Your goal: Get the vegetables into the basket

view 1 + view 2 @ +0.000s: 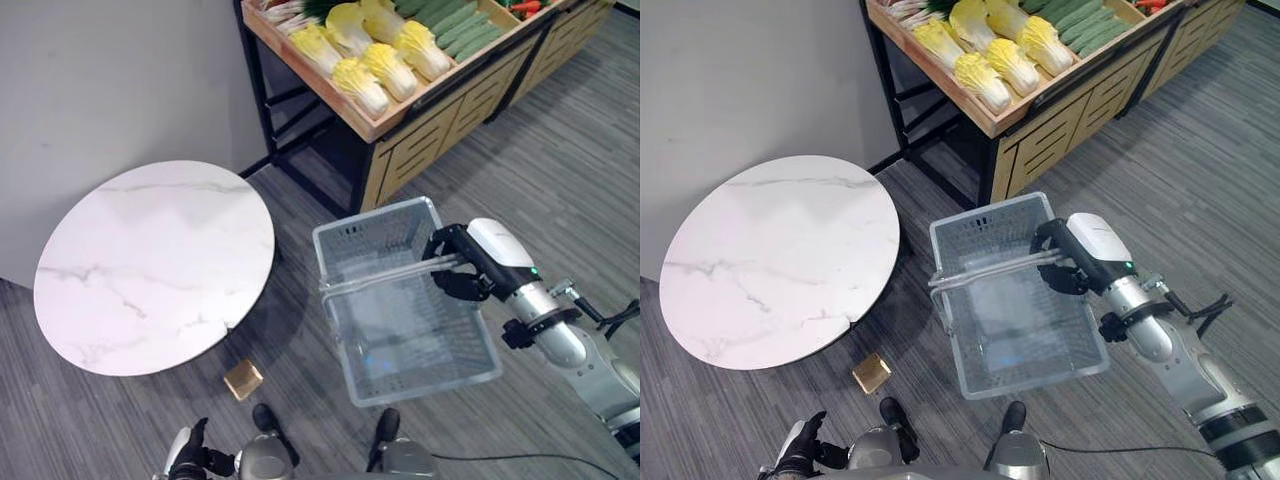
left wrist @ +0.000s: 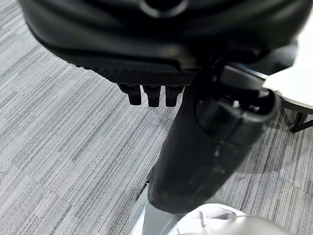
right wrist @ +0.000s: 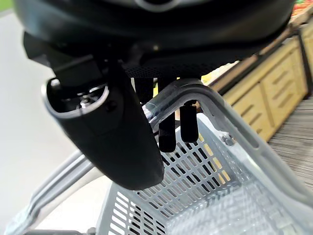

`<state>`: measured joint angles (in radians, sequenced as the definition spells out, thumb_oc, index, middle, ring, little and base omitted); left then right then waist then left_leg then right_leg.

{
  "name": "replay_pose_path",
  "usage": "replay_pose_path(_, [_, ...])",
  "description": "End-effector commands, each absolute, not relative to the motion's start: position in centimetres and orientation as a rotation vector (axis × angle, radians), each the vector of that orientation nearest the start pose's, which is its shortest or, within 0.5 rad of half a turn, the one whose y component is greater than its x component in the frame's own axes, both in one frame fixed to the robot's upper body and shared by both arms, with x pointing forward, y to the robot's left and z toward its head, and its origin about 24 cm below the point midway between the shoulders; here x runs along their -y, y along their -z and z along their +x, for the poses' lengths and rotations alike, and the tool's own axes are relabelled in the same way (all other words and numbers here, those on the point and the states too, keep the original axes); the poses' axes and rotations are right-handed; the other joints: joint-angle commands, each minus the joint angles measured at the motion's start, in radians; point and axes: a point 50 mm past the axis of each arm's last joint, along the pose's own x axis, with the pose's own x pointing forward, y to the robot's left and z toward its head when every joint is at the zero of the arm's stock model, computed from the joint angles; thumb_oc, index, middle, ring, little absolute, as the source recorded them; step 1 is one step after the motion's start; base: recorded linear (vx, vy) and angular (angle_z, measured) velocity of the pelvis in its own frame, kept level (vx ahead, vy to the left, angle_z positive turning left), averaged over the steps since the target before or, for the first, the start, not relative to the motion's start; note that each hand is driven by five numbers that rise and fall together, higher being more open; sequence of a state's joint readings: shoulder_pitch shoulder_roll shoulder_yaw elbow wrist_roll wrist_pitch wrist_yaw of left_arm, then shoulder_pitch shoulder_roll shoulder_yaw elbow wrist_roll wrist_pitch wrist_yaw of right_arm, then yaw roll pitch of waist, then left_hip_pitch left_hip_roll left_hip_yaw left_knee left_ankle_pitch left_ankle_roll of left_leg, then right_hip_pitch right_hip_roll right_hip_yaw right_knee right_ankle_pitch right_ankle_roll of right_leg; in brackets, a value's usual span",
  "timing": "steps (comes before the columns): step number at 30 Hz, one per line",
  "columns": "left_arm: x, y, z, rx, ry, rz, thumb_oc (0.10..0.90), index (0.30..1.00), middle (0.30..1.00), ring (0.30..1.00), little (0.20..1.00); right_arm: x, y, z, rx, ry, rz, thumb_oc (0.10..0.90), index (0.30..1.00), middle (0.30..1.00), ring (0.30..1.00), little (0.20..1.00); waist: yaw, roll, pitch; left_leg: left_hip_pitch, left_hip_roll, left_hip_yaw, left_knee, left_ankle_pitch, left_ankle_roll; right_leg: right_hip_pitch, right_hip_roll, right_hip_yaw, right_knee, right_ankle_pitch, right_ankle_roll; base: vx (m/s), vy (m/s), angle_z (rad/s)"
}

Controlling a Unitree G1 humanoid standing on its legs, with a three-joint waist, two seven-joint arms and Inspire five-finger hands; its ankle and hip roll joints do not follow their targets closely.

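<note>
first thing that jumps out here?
The grey plastic basket, held above the floor by its handles in the right hand, with nothing in it. Beyond it stands a wooden produce stand stocked with yellow-green cabbages and cucumbers. To the robot's left is a round white marble table, a small tan box on the floor beside it.

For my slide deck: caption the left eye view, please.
Right hand carrying empty grey plastic basket by its handle, between round white marble table and wooden vegetable stand.
</note>
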<state>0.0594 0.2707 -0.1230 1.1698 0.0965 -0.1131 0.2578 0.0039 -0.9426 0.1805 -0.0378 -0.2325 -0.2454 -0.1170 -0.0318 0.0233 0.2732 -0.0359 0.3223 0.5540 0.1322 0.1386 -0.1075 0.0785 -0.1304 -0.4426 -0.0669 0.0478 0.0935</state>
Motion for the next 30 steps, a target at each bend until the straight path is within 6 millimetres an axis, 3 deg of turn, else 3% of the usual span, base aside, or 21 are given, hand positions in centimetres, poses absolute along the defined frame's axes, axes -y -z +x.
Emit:
replay_pose_path(1, [-24.6, 14.0, 12.4, -0.922, -0.195, 0.515, 0.900, 1.000, 1.000, 1.000, 1.000, 23.1, -21.1, 25.1, 0.757, -0.069, -1.028, 0.400, 0.300, 0.300, 0.300, 0.300, 0.038, -0.033, 0.022, -0.066, -0.014, -0.242, 0.093, 0.003, -0.072, 0.006, -0.016, 0.061, 0.110, -0.130, 0.009, -0.04, 0.010, -0.76])
replay_pose_path(2, [-24.3, 14.0, 12.5, -0.913, -0.199, 0.502, 0.900, 1.000, 1.000, 1.000, 1.000, 23.3, -21.0, 25.4, 0.749, -0.054, -1.016, 0.400, 0.300, 0.300, 0.300, 0.300, 0.057, -0.042, 0.027, -0.095, -0.083, -0.352, 0.049, -0.047, -0.049, -0.005, -0.022, 0.098, 0.106, -0.122, 0.016, -0.02, -0.002, -0.98])
replay_pose_path(4, [-24.1, 14.0, 12.6, -0.902, -0.201, 0.488, 0.900, 1.000, 1.000, 1.000, 1.000, 23.3, -21.2, 25.8, 0.752, -0.044, -0.988, 0.400, 0.300, 0.300, 0.300, 0.300, 0.080, -0.049, 0.030, -0.117, -0.123, -0.504, -0.044, -0.052, -0.042, -0.015, -0.009, 0.187, 0.111, -0.117, 0.027, 0.11, -0.007, -1.36])
replay_pose_path(5, [-24.1, 14.0, 12.6, -0.901, -0.202, 0.488, 0.900, 1.000, 1.000, 1.000, 1.000, 23.3, -21.2, 25.8, 0.753, -0.043, -0.988, 0.400, 0.300, 0.300, 0.300, 0.300, 0.079, -0.049, 0.028, -0.120, -0.123, -0.505, -0.047, -0.047, -0.041, -0.018, -0.009, 0.186, 0.110, -0.114, 0.027, 0.14, 0.039, -1.25])
replay_pose_path(6, [-24.1, 14.0, 12.6, -0.898, -0.201, 0.486, 0.900, 1.000, 1.000, 1.000, 1.000, 23.4, -21.3, 25.9, 0.754, -0.038, -0.978, 0.400, 0.300, 0.300, 0.300, 0.300, 0.086, -0.046, 0.025, -0.129, -0.131, -0.548, -0.082, -0.033, -0.047, -0.021, -0.004, 0.206, 0.114, -0.114, 0.031, 0.16, 0.090, -0.86])
replay_pose_path(7, [-24.2, 13.9, 12.6, -0.897, -0.202, 0.490, 0.900, 1.000, 1.000, 1.000, 1.000, 23.3, -21.5, 26.2, 0.766, -0.027, -0.952, 0.400, 0.300, 0.300, 0.300, 0.300, 0.103, -0.042, 0.022, -0.147, -0.167, -0.646, -0.111, -0.020, -0.052, -0.016, 0.007, 0.260, 0.123, -0.122, 0.036, 0.17, 0.088, -0.86])
replay_pose_path(9, [-24.3, 13.9, 12.5, -0.899, -0.197, 0.497, 0.900, 1.000, 1.000, 1.000, 1.000, 23.1, -21.4, 26.4, 0.765, -0.031, -0.948, 0.400, 0.300, 0.300, 0.300, 0.300, 0.112, -0.044, 0.020, -0.140, -0.188, -0.676, -0.100, -0.036, -0.044, -0.015, 0.010, 0.293, 0.135, -0.132, 0.039, 0.14, 0.139, -0.88])
replay_pose_path(11, [-24.6, 14.0, 12.2, -0.916, -0.199, 0.502, 0.900, 1.000, 1.000, 1.000, 1.000, 23.2, -21.3, 26.2, 0.758, -0.035, -0.957, 0.400, 0.300, 0.300, 0.300, 0.300, 0.103, -0.045, 0.009, -0.115, -0.188, -0.645, -0.110, -0.047, -0.034, -0.015, 0.006, 0.316, 0.150, -0.139, 0.041, 0.14, 0.244, -1.16])
replay_pose_path(14, [-24.4, 14.1, 12.3, -0.923, -0.154, 0.528, 0.900, 1.000, 1.000, 1.000, 1.000, 24.1, -20.3, 26.1, 0.699, -0.003, -0.960, 0.400, 0.300, 0.300, 0.300, 0.300, 0.078, -0.066, -0.015, -0.086, -0.226, -0.591, -0.091, -0.095, 0.008, -0.021, -0.044, 0.355, 0.159, -0.123, 0.077, 0.12, 0.275, -0.42])
replay_pose_path(17, [-24.5, 14.1, 12.4, -0.921, -0.145, 0.535, 0.900, 1.000, 1.000, 1.000, 1.000, 24.5, -19.7, 26.3, 0.667, 0.015, -0.966, 0.400, 0.300, 0.300, 0.300, 0.300, 0.080, -0.072, -0.019, -0.078, -0.231, -0.562, -0.084, -0.110, 0.020, -0.034, -0.058, 0.376, 0.164, -0.112, 0.091, 0.03, 0.175, -0.27])
replay_pose_path(18, [-24.8, 14.0, 12.3, -0.925, -0.151, 0.537, 0.900, 1.000, 1.000, 1.000, 1.000, 24.9, -18.9, 26.6, 0.627, 0.037, -0.962, 0.400, 0.300, 0.300, 0.300, 0.300, 0.079, -0.079, -0.024, -0.063, -0.232, -0.522, -0.081, -0.127, 0.036, -0.058, -0.073, 0.394, 0.174, -0.091, 0.106, 0.02, 0.257, -0.80])
replay_pose_path(19, [-25.3, 13.8, 12.5, -0.918, -0.163, 0.544, 0.900, 1.000, 1.000, 1.000, 1.000, 25.6, -17.7, 27.1, 0.562, 0.072, -0.959, 0.400, 0.300, 0.300, 0.300, 0.300, 0.077, -0.086, -0.022, -0.041, -0.230, -0.466, -0.080, -0.144, 0.046, -0.079, -0.091, 0.377, 0.180, -0.056, 0.122, 0.01, 0.286, -0.88])
replay_pose_path(22, [-26.0, 13.4, 12.7, -0.899, -0.180, 0.546, 0.900, 1.000, 1.000, 1.000, 1.000, 27.6, -15.4, 27.3, 0.435, 0.141, -0.985, 0.400, 0.300, 0.300, 0.300, 0.300, 0.082, -0.092, -0.021, 0.001, -0.228, -0.406, -0.097, -0.157, 0.054, -0.094, -0.112, 0.295, 0.181, -0.002, 0.130, 0.01, 0.140, -0.88])
replay_pose_path(24, [-26.1, 13.4, 12.6, -0.899, -0.183, 0.543, 0.900, 1.000, 1.000, 1.000, 1.000, 28.0, -14.8, 27.2, 0.405, 0.155, -0.992, 0.400, 0.300, 0.300, 0.300, 0.300, 0.084, -0.094, -0.022, 0.013, -0.229, -0.395, -0.102, -0.159, 0.055, -0.091, -0.117, 0.276, 0.175, 0.009, 0.130, 0.02, 0.057, -0.74])
replay_pose_path(25, [-26.2, 13.4, 12.4, -0.903, -0.189, 0.534, 0.900, 1.000, 1.000, 1.000, 1.000, 29.4, -13.2, 26.9, 0.317, 0.193, -1.014, 0.400, 0.300, 0.300, 0.300, 0.300, 0.082, -0.094, -0.028, 0.029, -0.227, -0.380, -0.115, -0.158, 0.055, -0.084, -0.120, 0.250, 0.159, 0.018, 0.130, 0.03, 0.024, -0.47])
replay_pose_path(30, [-25.7, 13.9, 11.5, -0.934, -0.152, 0.511, 0.900, 1.000, 1.000, 1.000, 1.000, 32.1, -10.4, 24.7, 0.157, 0.269, -1.052, 0.400, 0.300, 0.300, 0.300, 0.300, 0.060, -0.083, -0.060, 0.061, -0.219, -0.379, -0.161, -0.140, 0.038, -0.038, -0.107, 0.236, 0.077, 0.005, 0.122, 0.04, -0.004, -0.04])
